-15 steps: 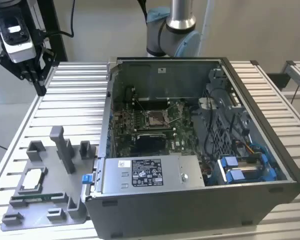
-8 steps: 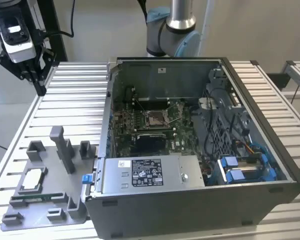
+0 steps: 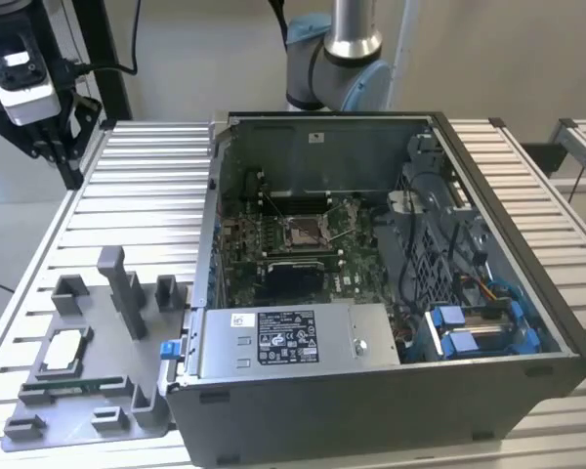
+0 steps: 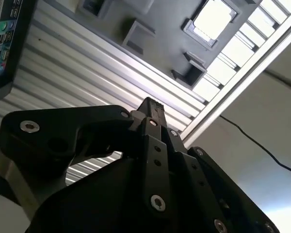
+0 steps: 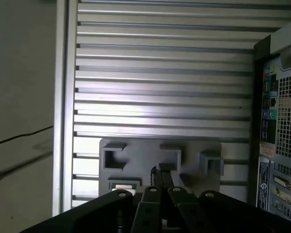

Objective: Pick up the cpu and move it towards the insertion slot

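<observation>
Exterior view: gripper [image 3: 63,156] hangs above the table [image 3: 137,195] at its far corner on the exterior view's left, fingers together, holding nothing. cpu [image 3: 63,350] lies flat in a pocket of the grey tray [image 3: 98,322], at the table's near corner on the same side. Insertion slot [image 3: 305,231] is on the board inside the open PC case [image 3: 371,381], well apart from both.
Second wrist view: fingertips [image 4: 150,104] closed over the slats, cpu [image 4: 212,19] in its tray pocket by the table edge.
First wrist view: cpu [image 5: 123,186] partly hidden behind the gripper linkage.
</observation>
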